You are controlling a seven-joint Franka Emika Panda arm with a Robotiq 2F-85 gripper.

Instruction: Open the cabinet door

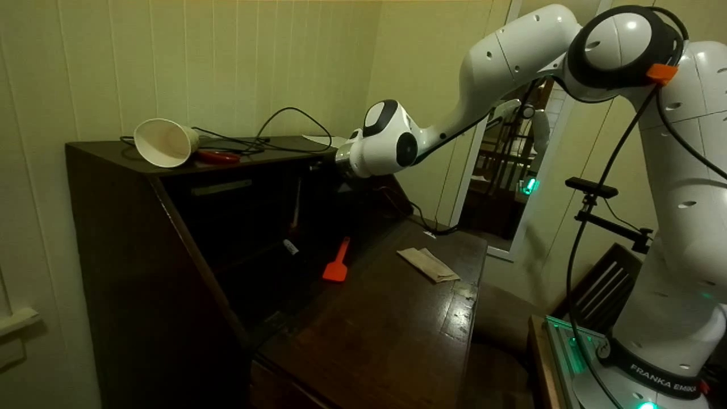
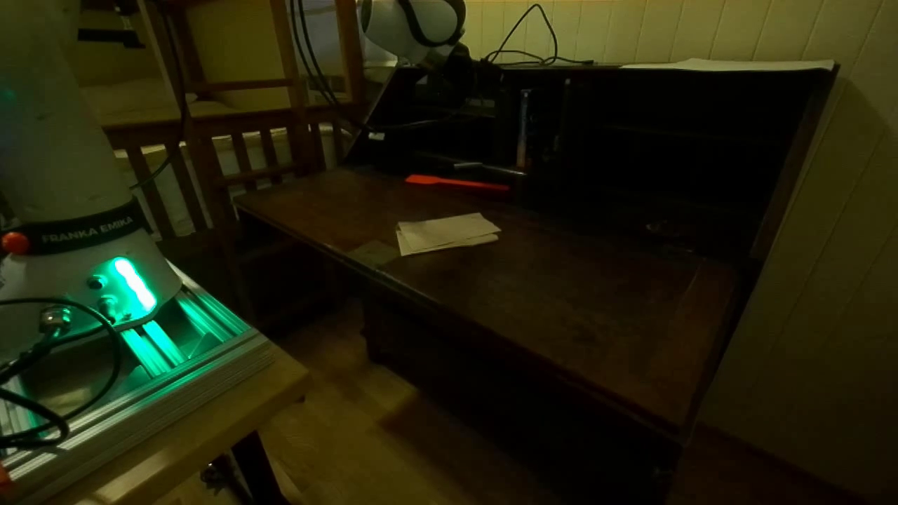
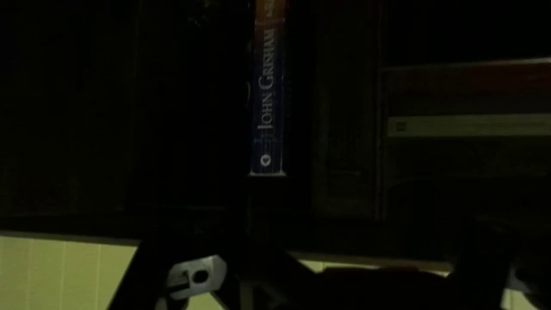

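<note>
The cabinet (image 1: 119,244) is large, dark brown and slant-fronted. Its broad front panel (image 2: 561,301) lies folded down flat, leaving the dark compartments exposed. In the wrist view, which stands upside down, a dark upright panel (image 3: 348,129) shows beside a blue-orange book (image 3: 267,99); whether it is a small inner door I cannot tell. My gripper (image 3: 353,241) has its dark fingers spread wide with nothing seen between them. In both exterior views the gripper (image 1: 335,173) (image 2: 459,77) is at the upper compartments, just under the top's front edge. Its fingertips are lost in shadow; contact cannot be told.
A white cup (image 1: 164,143), a red object (image 1: 218,157) and looped cables (image 1: 289,109) lie on the cabinet top. A red spatula (image 1: 338,267) and folded paper (image 1: 429,265) lie on the folded-down panel. A mirror (image 1: 494,182) leans on the wall behind the arm.
</note>
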